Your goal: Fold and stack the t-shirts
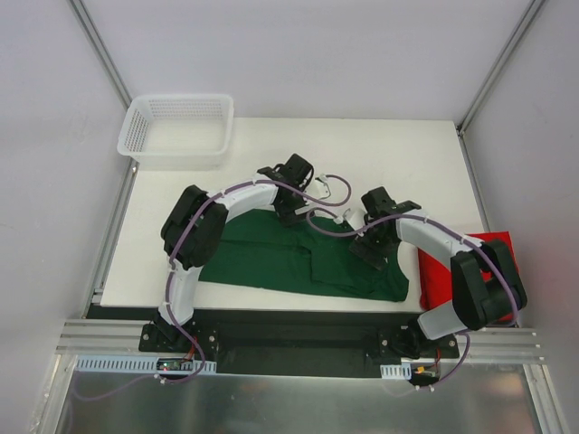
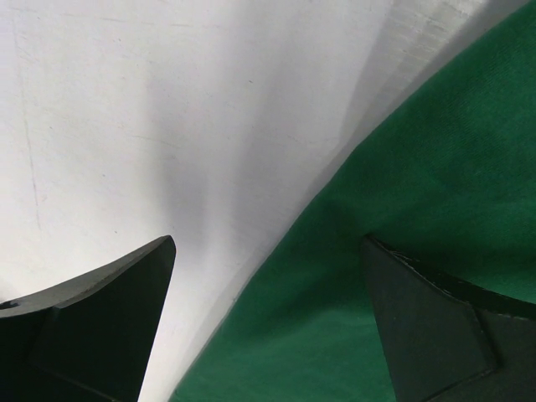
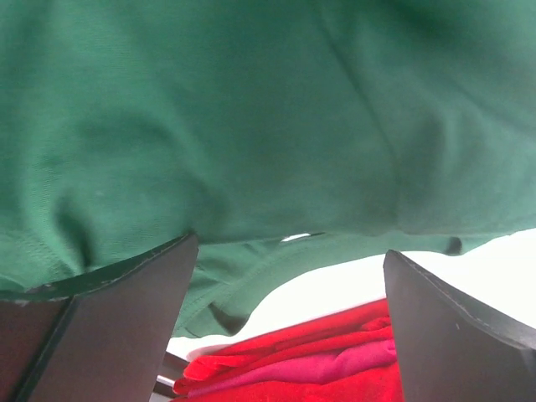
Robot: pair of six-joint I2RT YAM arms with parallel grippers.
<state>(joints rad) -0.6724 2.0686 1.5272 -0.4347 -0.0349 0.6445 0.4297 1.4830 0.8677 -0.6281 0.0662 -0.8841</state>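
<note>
The dark green t-shirt point(image 1: 298, 262) lies spread along the near half of the white table point(image 1: 398, 163), its right end near the red t-shirt point(image 1: 452, 271), which is folded at the table's right near corner. My left gripper point(image 1: 288, 210) hovers open over the green shirt's far edge; its wrist view shows the green t-shirt point(image 2: 435, 218) under one finger and bare table point(image 2: 167, 126) under the other. My right gripper point(image 1: 373, 251) is open low over the shirt's right part. In its view the green t-shirt point(image 3: 251, 117) fills the top and the red t-shirt point(image 3: 335, 368) lies below.
A white mesh basket point(image 1: 176, 131) stands at the table's far left corner. Grey walls and metal frame posts point(image 1: 104, 54) enclose the table. The arm bases sit on a rail point(image 1: 298, 339) at the near edge.
</note>
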